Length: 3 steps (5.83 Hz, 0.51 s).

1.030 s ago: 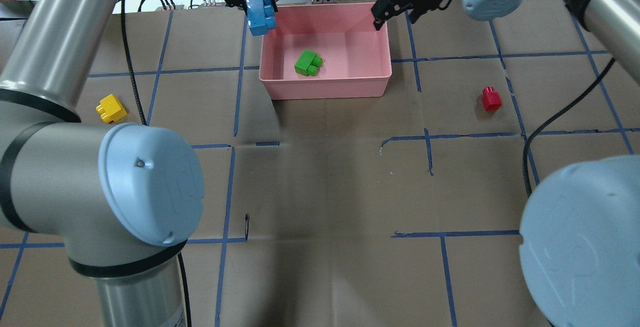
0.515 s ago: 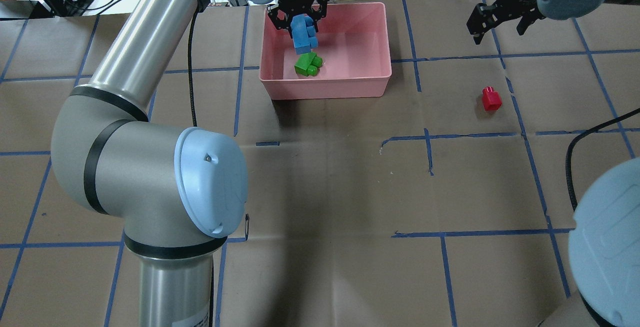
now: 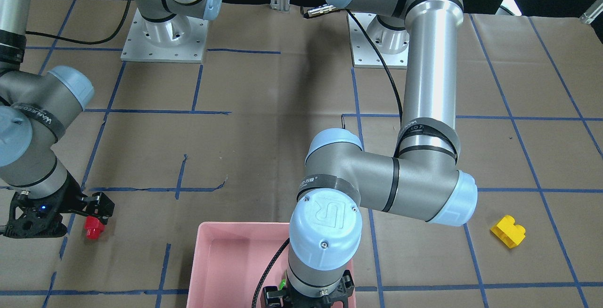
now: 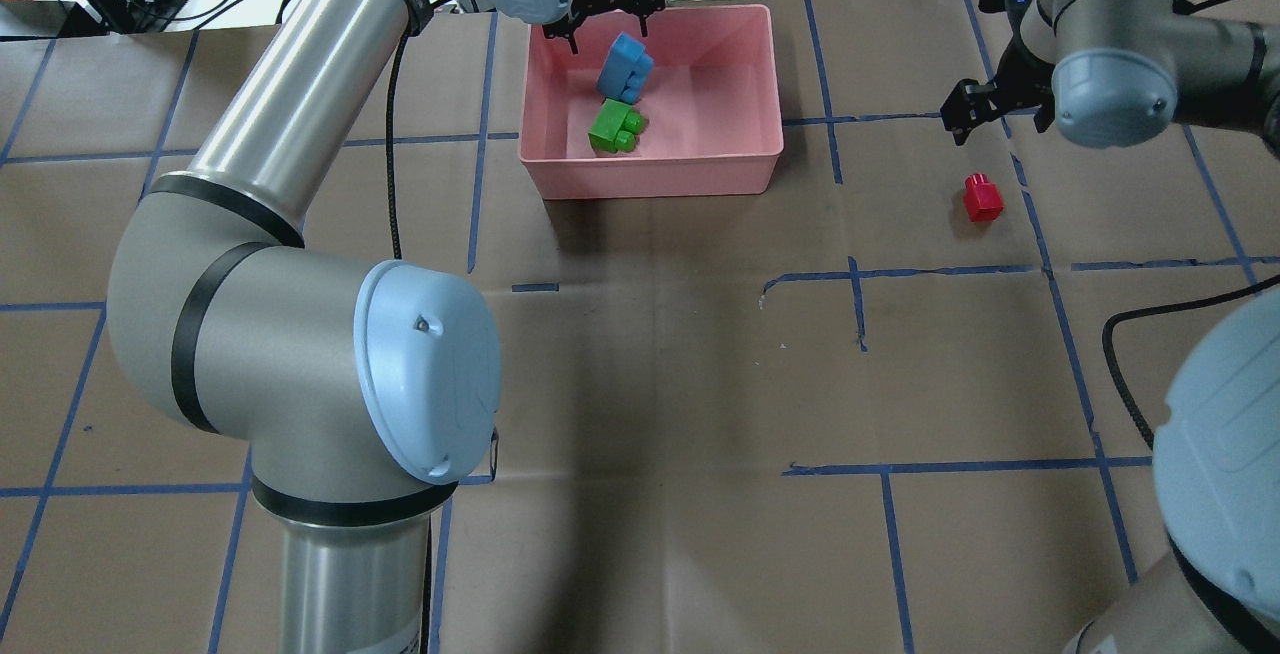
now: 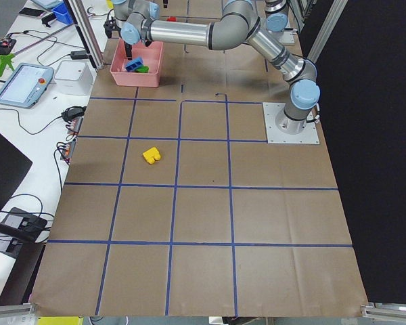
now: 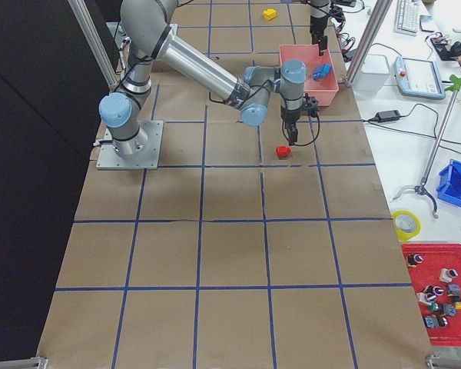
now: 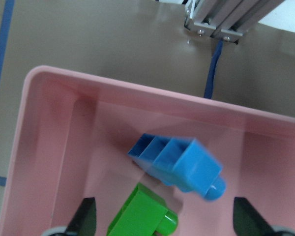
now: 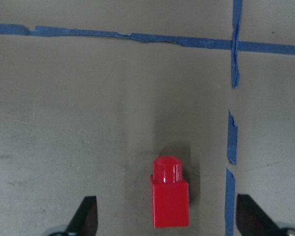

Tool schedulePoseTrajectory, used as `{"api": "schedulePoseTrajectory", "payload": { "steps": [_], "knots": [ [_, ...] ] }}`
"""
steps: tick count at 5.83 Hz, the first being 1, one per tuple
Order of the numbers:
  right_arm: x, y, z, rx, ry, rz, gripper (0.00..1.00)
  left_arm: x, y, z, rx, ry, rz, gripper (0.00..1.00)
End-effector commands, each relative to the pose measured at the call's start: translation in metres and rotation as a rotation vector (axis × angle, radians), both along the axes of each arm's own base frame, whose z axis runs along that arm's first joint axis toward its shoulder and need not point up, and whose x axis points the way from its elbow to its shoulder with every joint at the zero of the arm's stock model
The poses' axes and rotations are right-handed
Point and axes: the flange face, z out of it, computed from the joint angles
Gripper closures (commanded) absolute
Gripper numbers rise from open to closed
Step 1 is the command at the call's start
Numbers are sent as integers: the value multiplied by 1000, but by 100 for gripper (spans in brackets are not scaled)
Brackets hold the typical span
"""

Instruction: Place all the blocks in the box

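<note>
The small red plastic brick, lower centre of the right wrist view, looks light, stiff, slick: pinch its flat sides under the right gripper's spread fingers; the left gripper gapes empty above the shallow pink tray.

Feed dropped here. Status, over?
Left gripper open above shallow pink plastic tray; blue studded brick, green brick inside. Right gripper open over red brick. Yellow notched brick on table. Nothing blocking.
</note>
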Motion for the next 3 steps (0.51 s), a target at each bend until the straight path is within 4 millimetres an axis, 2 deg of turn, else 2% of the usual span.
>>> {"api": "schedulePoseTrajectory", "payload": {
  "steps": [1, 2, 3],
  "knots": [
    [-9, 17, -42, 11, -7, -20, 1, 28, 48, 77, 0, -15, 18, 0],
    [-14, 24, -50, 29, -11, -26, 1, 59, 67, 103, 1, -14, 52, 0],
    [-17, 25, -58, 44, -15, -31, 2, 120, 88, 132, 31, -18, 128, 0]
  ]
}}
